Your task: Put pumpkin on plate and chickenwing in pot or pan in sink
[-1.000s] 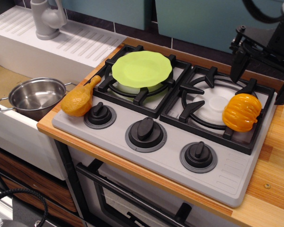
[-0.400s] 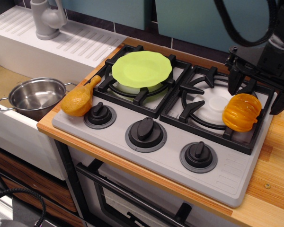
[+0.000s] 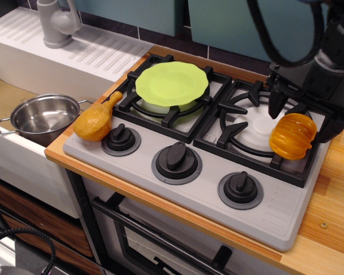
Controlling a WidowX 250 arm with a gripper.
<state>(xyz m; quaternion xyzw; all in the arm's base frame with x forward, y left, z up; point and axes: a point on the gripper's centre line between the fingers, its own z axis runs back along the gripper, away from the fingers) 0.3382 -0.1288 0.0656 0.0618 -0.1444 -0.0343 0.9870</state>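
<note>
- My gripper hangs over the right burner, fingers spread wide to either side of the pumpkin; one dark finger shows at the pumpkin's upper left, the other at its right; nothing is clamped between them; whether they touch the pumpkin I cannot tell.
- Pumpkin: glossy orange, ribbed; sits on the black grate of the right burner, at its right edge, near the wooden counter.
- Plate: lime green, lying flat on the left burner grate; nothing on it.
- Pot: shiny steel with two loop handles; stands in the sink against the counter's left edge; its inside looks bare, only reflections.
- Chickenwing: golden brown; lies on the stove's front left corner, bulbous end toward the pot, bone end pointing up toward the left grate; just beside the pot's rim, outside it.
- Sink: tan basin holding the pot; ridged white drainboard behind it; grey faucet stands on the drainboard.
- Three black knobs run along the grey front panel of the stove.
</note>
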